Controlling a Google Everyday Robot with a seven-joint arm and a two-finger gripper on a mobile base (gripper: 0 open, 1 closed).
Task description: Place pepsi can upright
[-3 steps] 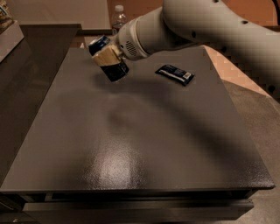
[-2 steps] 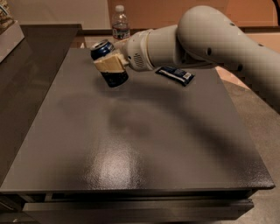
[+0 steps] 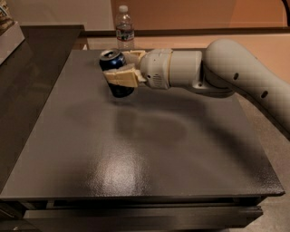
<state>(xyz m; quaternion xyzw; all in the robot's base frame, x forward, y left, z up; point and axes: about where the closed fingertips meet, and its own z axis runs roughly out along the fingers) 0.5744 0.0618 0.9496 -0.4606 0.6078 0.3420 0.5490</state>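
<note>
The gripper (image 3: 118, 71) reaches in from the right edge of the table (image 3: 136, 154), its 2 fingers (image 3: 121, 77) clamped around the pepsi can (image 3: 111, 60). The can is nearly upright, silver top up, near the far left corner. Its base is clear of the tabletop. A water bottle (image 3: 124, 28) stands at the far edge.

Desk (image 3: 136, 163): dark grey, flat top, slight sheen, pale glare patch toward near edge. Darker ledge under front edge.
1 water bottle (image 3: 123, 28): clear plastic, white cap, label band round middle, upright at far edge of desk, just behind tool (image 3: 117, 68), apart from it.
Dark counter (image 3: 27, 77): beside desk on left, running toward back.
Pale box-like object (image 3: 8, 41): top left corner, cut off by frame.
Tan surface (image 3: 181, 41) behind desk; dark rail above it; beige wall (image 3: 190, 13) beyond.
</note>
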